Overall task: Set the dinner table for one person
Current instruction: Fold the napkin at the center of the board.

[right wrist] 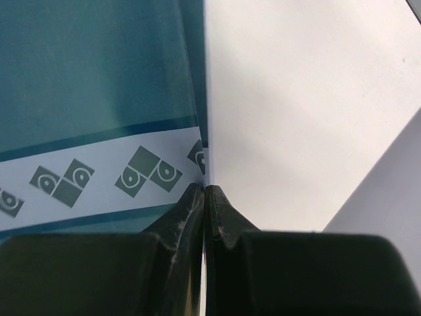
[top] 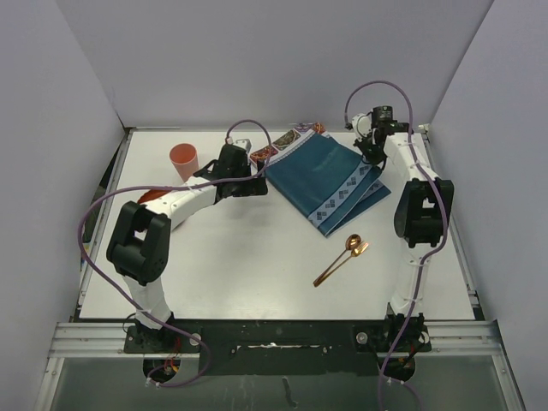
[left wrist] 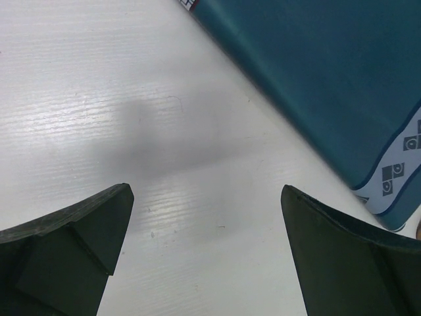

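A teal placemat [top: 321,171] with patterned ends lies skewed and partly folded at the back middle of the white dinner table [top: 248,257]. My right gripper [top: 371,156] is at the mat's right corner. In the right wrist view its jaws [right wrist: 206,187] are shut right on the mat's edge [right wrist: 99,66], beside the patterned band. My left gripper [top: 257,186] stands wide open just left of the mat. In the left wrist view nothing but bare table [left wrist: 131,99] lies between its fingers [left wrist: 205,191], and the mat [left wrist: 316,66] is ahead to the right.
An orange cup [top: 183,160] stands at the back left. A copper spoon and fork [top: 342,257] lie right of centre, nearer the front. Something red [top: 145,195] shows partly under the left arm. Grey walls close in the back and sides.
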Available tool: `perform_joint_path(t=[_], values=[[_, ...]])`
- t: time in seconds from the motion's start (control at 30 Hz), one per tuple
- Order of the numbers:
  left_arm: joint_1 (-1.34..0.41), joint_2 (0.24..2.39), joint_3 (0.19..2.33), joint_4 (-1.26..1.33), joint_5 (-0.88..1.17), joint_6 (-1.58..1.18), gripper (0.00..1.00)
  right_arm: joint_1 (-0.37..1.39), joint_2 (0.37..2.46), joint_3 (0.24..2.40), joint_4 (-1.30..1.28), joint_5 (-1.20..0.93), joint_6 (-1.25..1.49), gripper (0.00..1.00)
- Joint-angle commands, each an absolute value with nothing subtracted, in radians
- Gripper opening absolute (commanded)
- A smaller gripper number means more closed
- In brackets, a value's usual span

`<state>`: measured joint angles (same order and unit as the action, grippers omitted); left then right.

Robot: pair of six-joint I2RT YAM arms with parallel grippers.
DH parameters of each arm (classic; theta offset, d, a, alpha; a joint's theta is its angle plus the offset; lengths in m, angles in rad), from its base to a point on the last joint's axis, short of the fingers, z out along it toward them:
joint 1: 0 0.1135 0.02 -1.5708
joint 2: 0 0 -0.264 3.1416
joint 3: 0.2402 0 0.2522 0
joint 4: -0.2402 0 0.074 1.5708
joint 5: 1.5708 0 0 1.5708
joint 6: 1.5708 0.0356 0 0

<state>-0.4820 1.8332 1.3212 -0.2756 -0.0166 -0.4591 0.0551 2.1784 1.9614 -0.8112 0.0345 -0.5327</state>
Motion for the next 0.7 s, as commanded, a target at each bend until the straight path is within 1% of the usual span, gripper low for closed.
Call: perform_joint_path(t=[0.0,0.17,0.37,0.53,0.67], values=[[-0.471,1.845,1.371,-0.208,0.000,-0.452,0.98,-0.015,2.101,1.947,-0.719,0.078,-0.526,0.00],[-0.471,1.851,1.367,-0.201,0.010,-0.460,0.98,-0.046,2.075,1.901,-0.684,0.104,-0.544,0.00],[-0.471,1.860,1.367,-0.203,0.011,-0.463,0.98,-0.070,2.135,1.884,-0.688,0.061,-0.533,0.00],[-0.470,1.875,1.368,-0.202,0.011,-0.463,0.98,-0.071,2.180,1.859,-0.592,0.079,-0.525,0.00],[-0.464,1.887,1.374,-0.208,0.018,-0.462,0.98,-0.066,2.247,1.863,-0.487,0.161,-0.547,0.00]])
